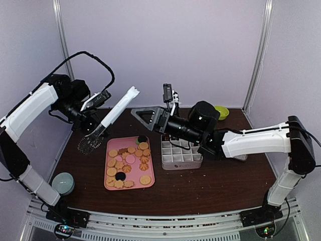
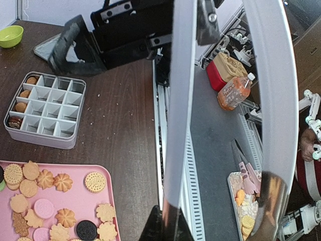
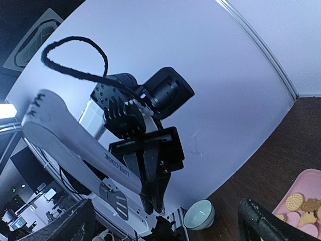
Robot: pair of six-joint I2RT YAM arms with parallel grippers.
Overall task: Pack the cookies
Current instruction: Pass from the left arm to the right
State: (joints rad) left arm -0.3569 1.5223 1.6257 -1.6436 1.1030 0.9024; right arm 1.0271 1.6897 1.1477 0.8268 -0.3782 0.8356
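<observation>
**left gripper** [image 1: 95,125]: fingers clamped on the white-and-metal kitchen tongs [image 1: 114,111], gripping low on the handles. the tongs slant, with the handle end raised toward the back wall. the slotted head is held in the air, to the left of the far left corner of the pink rectangular plastic tray [image 1: 134,174]. the head is well above the dark brown wooden table [image 1: 215,186].

**right gripper** [image 1: 143,118]: fingers spread wide, nothing between them. it hangs over the table behind the tray and points toward the left arm.

**small flat cookies** [image 1: 129,159]: most lie in a single layer on the tray, left of the table's middle. they are mainly golden-orange rounds and flower shapes, with a few pink and dark ones. the left wrist view shows four more, one per compartment, in a single end column of the grey metal box with white grid dividers [image 1: 181,163]. the box stands just beside the tray on its right, not touching it.

**other items:** a small lime-green bowl [image 1: 221,111] sits at the table's far right. a pale grey-green cup [image 1: 62,182] sits at the near left edge.
</observation>
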